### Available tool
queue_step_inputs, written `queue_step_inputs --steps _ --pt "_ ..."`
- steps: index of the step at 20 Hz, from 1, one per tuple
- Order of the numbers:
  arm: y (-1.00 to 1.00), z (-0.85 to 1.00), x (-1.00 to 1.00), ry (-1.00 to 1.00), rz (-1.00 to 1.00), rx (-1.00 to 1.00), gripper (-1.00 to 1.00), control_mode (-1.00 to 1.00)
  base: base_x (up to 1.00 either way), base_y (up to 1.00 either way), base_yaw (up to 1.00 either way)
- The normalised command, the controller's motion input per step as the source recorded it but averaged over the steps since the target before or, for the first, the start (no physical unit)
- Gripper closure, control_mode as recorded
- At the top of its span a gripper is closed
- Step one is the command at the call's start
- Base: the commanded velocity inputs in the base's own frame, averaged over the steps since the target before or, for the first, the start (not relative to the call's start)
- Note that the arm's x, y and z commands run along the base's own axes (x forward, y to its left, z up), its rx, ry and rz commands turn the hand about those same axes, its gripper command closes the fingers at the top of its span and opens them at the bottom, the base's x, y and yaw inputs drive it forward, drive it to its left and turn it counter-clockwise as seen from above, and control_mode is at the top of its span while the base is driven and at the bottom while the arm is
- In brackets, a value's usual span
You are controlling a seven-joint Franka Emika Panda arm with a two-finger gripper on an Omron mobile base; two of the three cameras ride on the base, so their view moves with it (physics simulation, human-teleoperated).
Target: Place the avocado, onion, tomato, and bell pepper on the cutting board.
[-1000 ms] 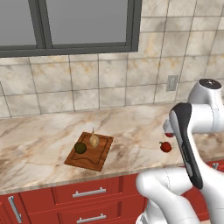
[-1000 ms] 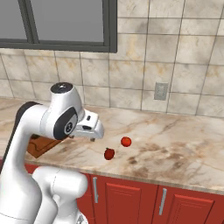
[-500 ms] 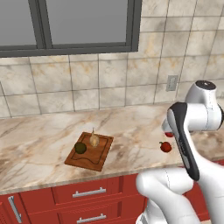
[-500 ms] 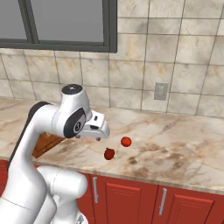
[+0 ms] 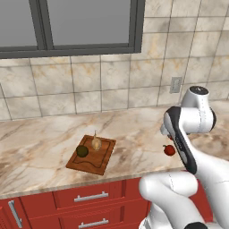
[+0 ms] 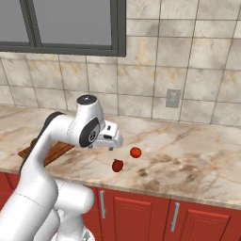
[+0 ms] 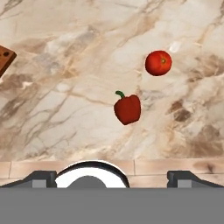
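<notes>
Marble tabletop [image 7: 65,109]: my end effector [image 6: 111,140] wide apart & empty over bell pepper [image 7: 127,109] mid-frame; off-center grab could roll it toward tomato [image 7: 158,63].

A flat reddish-brown wooden cutting board [image 5: 99,157] is seen on the marble counter [image 5: 40,143]. A dark olive avocado [image 5: 82,151] and pale tan onion [image 5: 96,143] are carried on it; a small red vegetable [image 5: 169,150] lies at three o'clock.

Avocado [image 5: 82,151], dark olive ball, and pale onion [image 5: 96,143], stalk up, sit side by side on the reddish-brown cutting board [image 5: 99,163]. Well apart on the marble: round red tomato [image 7: 158,63], and near it the red bell pepper [image 7: 127,109], green stem.
</notes>
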Motion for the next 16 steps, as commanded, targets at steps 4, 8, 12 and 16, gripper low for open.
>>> queue_step_inputs --steps 4,8,12,16 --pt "-0.18 -0.32 0.31 0.00 0.00 0.00 -1.00 -1.00 0.00 0.00 0.00" --pt "-0.11 -0.32 0.36 0.00 0.00 0.00 -1.00 -1.00 0.00 0.00 0.00" --pt "-0.12 -0.23 0.22 0.00 0.00 0.00 -1.00 -1.00 0.00 0.00 0.00" --pt "-0.13 -0.24 0.10 0.00 0.00 0.00 -1.00 -1.00 0.00 0.00 0.00"
